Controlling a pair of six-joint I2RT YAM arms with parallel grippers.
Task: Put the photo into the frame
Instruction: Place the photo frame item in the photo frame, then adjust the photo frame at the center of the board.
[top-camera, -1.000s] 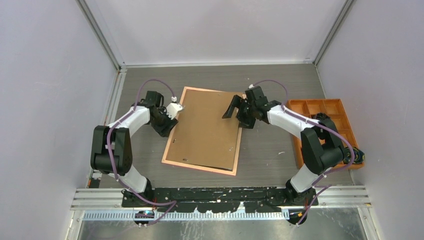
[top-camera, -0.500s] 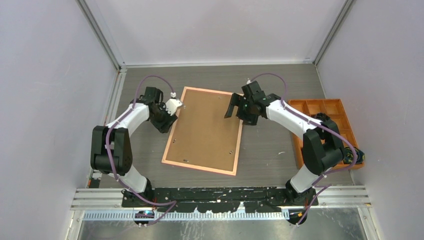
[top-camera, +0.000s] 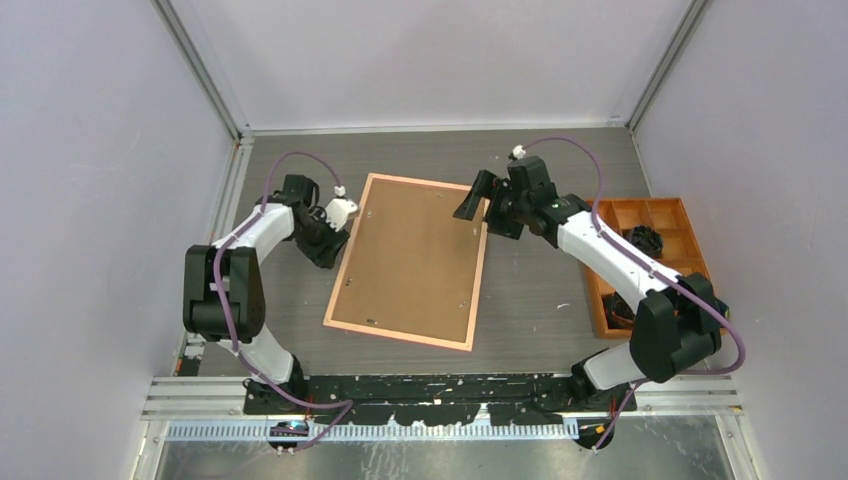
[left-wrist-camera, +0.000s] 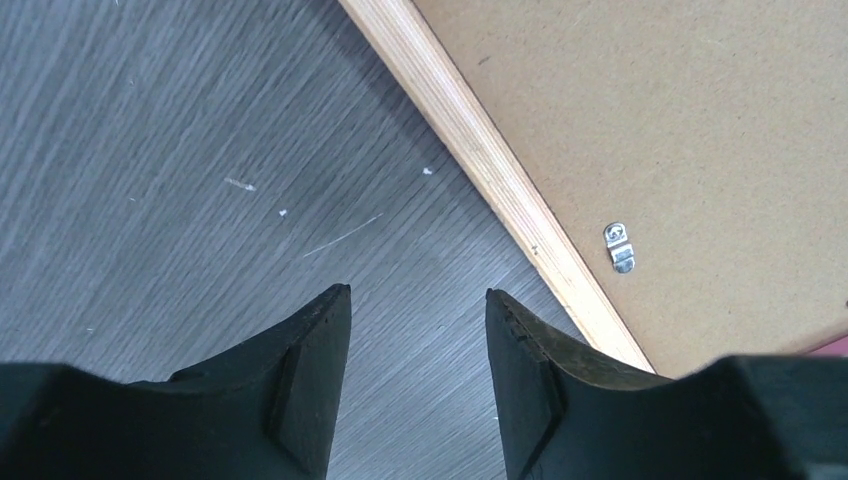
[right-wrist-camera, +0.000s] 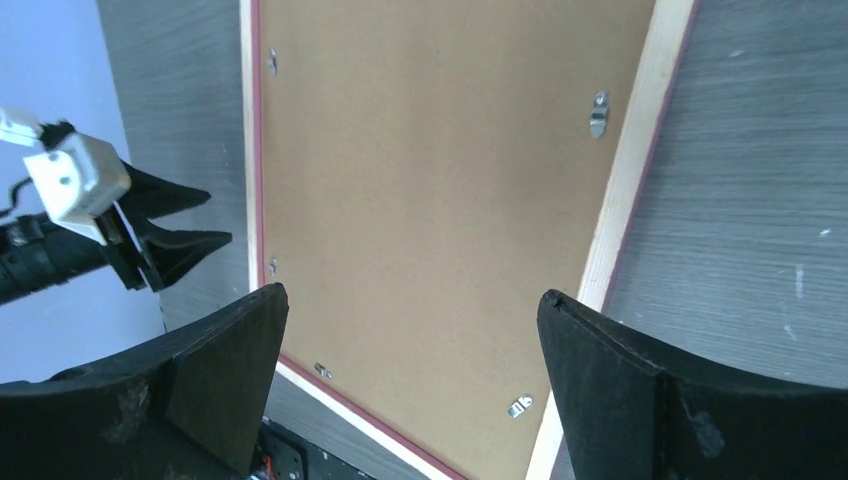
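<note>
The frame (top-camera: 400, 335) lies face down mid-table, its tan wooden back edge up and a thin pink rim showing. The brown backing board (top-camera: 410, 255) fills it, with small metal clips (left-wrist-camera: 619, 245) along the edges. The photo is hidden. My left gripper (top-camera: 333, 248) is open and empty, low over the table just left of the frame's left edge (left-wrist-camera: 490, 170). My right gripper (top-camera: 474, 198) is open wide and empty, raised above the frame's far right corner; it looks down on the board (right-wrist-camera: 430, 170) and the frame edge (right-wrist-camera: 630, 180).
An orange compartment tray (top-camera: 690, 215) with black parts (top-camera: 645, 240) stands at the right edge, beside the right arm. Walls close in the table at the back and both sides. The left gripper (right-wrist-camera: 170, 230) also shows in the right wrist view.
My right gripper has risen and drawn back toward the frame's far right corner. My left gripper has shifted slightly left, off the frame edge. The backing board now lies flat.
</note>
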